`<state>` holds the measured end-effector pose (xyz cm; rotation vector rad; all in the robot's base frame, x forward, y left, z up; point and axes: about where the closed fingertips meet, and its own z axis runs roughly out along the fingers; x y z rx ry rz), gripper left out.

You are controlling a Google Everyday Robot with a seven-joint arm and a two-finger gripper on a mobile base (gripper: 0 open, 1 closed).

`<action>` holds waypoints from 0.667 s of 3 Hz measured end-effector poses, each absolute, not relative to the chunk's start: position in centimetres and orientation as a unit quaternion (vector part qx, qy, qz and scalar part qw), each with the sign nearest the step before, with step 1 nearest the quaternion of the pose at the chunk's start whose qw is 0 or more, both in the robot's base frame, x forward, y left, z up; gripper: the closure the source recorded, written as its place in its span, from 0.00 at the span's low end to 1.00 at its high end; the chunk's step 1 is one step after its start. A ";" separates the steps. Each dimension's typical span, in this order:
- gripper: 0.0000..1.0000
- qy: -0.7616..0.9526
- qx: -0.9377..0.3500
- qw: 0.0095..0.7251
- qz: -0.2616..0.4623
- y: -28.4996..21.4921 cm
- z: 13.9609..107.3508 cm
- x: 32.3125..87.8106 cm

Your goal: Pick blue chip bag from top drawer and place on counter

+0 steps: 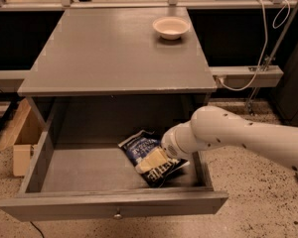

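arm (248, 133): extends from right | tool (151, 160): low centre, pointing down-left

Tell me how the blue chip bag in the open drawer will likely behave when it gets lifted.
Probably floppy: the blue chip bag looks crinkled, so it may sag and crumple when raised. Likely light for its size, being a foil snack bag. The foil could slip; the gripper sits on the bag's middle, inside the top drawer, towards its right side.

The floor (253, 217) is speckled beige. 1 pale wooden box (20, 142) stands on it at the left. 1 white cable (262, 43) hangs at the right.
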<state>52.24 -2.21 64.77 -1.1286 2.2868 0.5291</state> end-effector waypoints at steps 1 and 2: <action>0.00 0.848 -0.415 0.261 0.199 -1.7 63.2 52.7; 0.00 0.849 -0.413 0.253 0.209 -1.1 61.8 52.8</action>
